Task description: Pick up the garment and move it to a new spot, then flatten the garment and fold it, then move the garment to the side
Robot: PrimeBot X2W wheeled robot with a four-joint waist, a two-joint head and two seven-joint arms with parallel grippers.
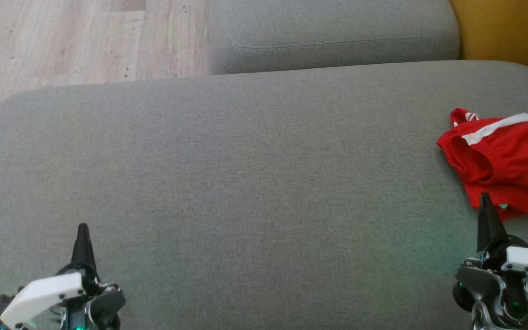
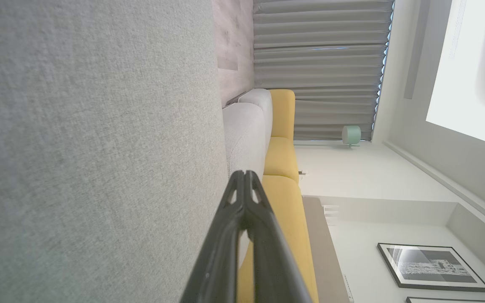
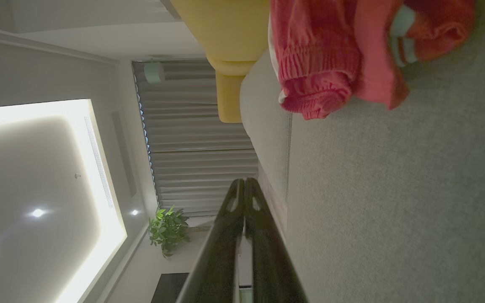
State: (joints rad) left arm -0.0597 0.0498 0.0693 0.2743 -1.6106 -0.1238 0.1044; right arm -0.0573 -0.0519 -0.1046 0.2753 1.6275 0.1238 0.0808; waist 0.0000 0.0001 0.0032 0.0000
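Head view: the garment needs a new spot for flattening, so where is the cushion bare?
The grey cushion lies bare from its left edge by the wood floor across the middle, between the left gripper and the right gripper, up to the back cushion. Crowded at the right edge, where the red garment lies bunched.

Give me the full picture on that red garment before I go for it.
The red garment lies crumpled on the grey cushion, far right, partly cut off by the head view. Soft knit-looking fabric, white stripe trim, a gathered elastic band. Nothing holds it; the shut right tool points toward it, short of it.
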